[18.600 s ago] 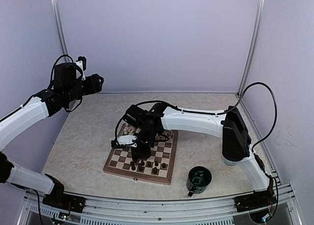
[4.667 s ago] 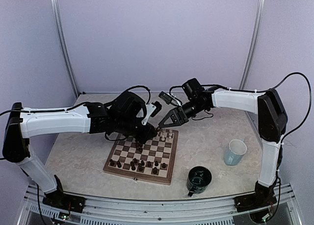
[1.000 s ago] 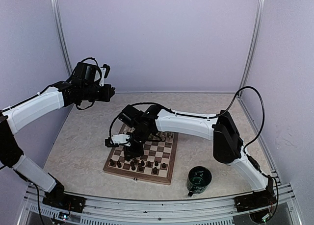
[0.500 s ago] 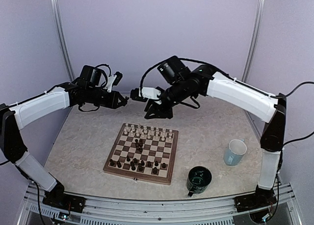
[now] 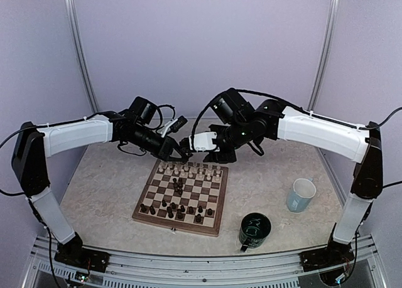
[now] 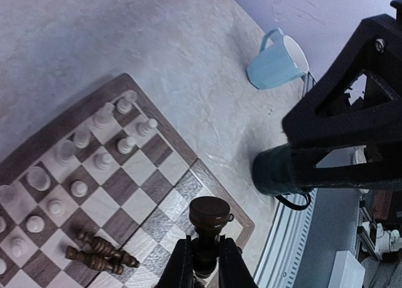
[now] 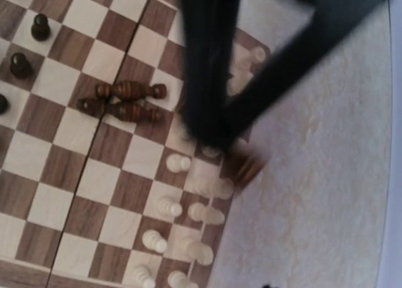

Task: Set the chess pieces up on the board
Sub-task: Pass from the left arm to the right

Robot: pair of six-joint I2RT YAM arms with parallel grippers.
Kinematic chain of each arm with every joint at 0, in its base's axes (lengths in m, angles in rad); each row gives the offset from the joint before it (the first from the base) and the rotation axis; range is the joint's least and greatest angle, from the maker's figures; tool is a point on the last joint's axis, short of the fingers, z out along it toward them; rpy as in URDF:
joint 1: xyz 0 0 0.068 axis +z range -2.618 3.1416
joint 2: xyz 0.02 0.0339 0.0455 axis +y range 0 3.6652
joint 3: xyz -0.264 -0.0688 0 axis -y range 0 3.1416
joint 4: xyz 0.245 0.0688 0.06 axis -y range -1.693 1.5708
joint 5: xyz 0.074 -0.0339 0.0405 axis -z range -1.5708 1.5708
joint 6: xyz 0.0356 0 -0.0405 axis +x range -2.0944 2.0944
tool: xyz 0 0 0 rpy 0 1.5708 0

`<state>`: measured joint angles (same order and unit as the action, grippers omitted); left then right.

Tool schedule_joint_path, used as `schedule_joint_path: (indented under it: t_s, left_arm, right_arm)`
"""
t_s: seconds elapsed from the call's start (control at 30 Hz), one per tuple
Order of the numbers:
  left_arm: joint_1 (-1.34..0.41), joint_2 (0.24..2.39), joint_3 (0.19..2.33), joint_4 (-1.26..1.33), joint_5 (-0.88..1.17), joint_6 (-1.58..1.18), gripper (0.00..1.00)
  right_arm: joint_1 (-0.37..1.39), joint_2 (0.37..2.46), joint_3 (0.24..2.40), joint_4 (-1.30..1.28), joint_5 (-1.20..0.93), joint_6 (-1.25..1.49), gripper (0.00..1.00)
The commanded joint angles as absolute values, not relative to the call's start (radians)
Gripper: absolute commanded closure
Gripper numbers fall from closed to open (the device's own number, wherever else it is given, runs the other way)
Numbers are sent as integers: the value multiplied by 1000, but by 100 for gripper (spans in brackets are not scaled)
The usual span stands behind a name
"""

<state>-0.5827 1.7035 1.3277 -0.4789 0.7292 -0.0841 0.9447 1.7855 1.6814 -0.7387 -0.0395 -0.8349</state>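
Note:
The board [image 5: 213,187] lies mid-table. Cream chess pieces [image 5: 188,170] stand along its far rows and dark ones [image 5: 176,209] along the near rows. A few dark pieces [image 6: 100,251] lie toppled in the middle. My left gripper [image 6: 204,244] hangs over the board's far edge [image 5: 179,151], shut on a dark brown piece [image 6: 209,216] with a round flat top. My right gripper [image 5: 212,153] hovers close beside it. Its own fingers do not show in the blurred right wrist view, where cream pieces [image 7: 169,206] stand below.
A pale blue mug [image 5: 301,194] stands right of the board. A dark green mug [image 5: 254,229] sits near the board's front right corner. Purple walls and metal posts enclose the table.
The left arm has swung down and inward, and the right one has risen. The two grippers now meet above the board's far edge instead of being apart.

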Motion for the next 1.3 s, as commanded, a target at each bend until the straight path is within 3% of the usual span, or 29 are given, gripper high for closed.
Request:
schedule_joint_path:
  t_s: [0.0, 0.37, 0.7, 0.87, 1.07, 1.27]
  left_arm:
    - [-626, 1729, 1361, -529, 827, -50, 90]
    - [-662, 1762, 1365, -544, 854, -61, 90]
    - [-663, 1751, 1364, -545, 870, -61, 90]
    - [-661, 1750, 1366, -544, 877, -62, 90]
    - [-643, 1736, 1374, -537, 800, -69, 72]
    - [-589, 1601, 1309, -391, 652, -120, 62]
  right_arm:
    - [994, 1846, 1719, -716, 37, -902, 59]
    - [1044, 1896, 1709, -721, 96, -944, 60]
    - [1061, 1897, 1662, -721, 118, -968, 74]
    - [1066, 1897, 1649, -718, 110, -966, 86]
    - [1031, 1871, 1636, -688, 62, -897, 95]
    - [888, 1804, 1630, -665, -231, -690, 96]
